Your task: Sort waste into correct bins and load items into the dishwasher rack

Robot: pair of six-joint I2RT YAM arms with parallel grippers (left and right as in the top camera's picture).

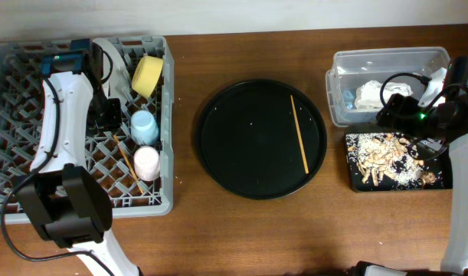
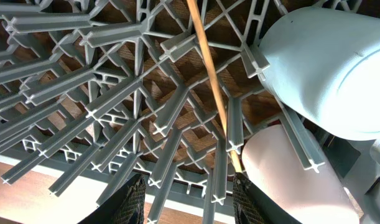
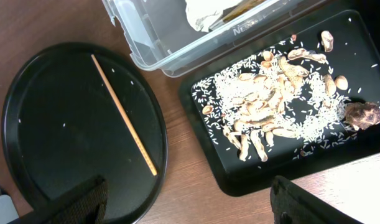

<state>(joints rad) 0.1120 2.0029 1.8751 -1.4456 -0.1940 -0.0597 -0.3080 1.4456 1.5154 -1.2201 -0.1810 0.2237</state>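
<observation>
The grey dishwasher rack (image 1: 11, 115) at the left holds the plate (image 1: 120, 65), yellow bowl (image 1: 148, 75), light-blue cup (image 1: 144, 125), pink cup (image 1: 148, 161) and one chopstick (image 1: 128, 159). My left gripper (image 2: 188, 202) is open just above the rack pegs, with that chopstick (image 2: 209, 68), the blue cup (image 2: 326, 68) and the pink cup (image 2: 289, 171) in front of it. The other chopstick (image 1: 299, 132) lies on the round black tray (image 1: 218, 153). My right gripper (image 3: 190, 205) is open and empty above the back edge of the shallow black tray (image 3: 364, 50) of food scraps (image 3: 270, 106).
The clear tub (image 1: 342, 69) at the back right holds the white napkin (image 1: 371, 93); it also shows in the right wrist view (image 3: 152, 43). The scraps tray (image 1: 355, 180) sits just in front of it. Bare wooden table lies between rack and round tray.
</observation>
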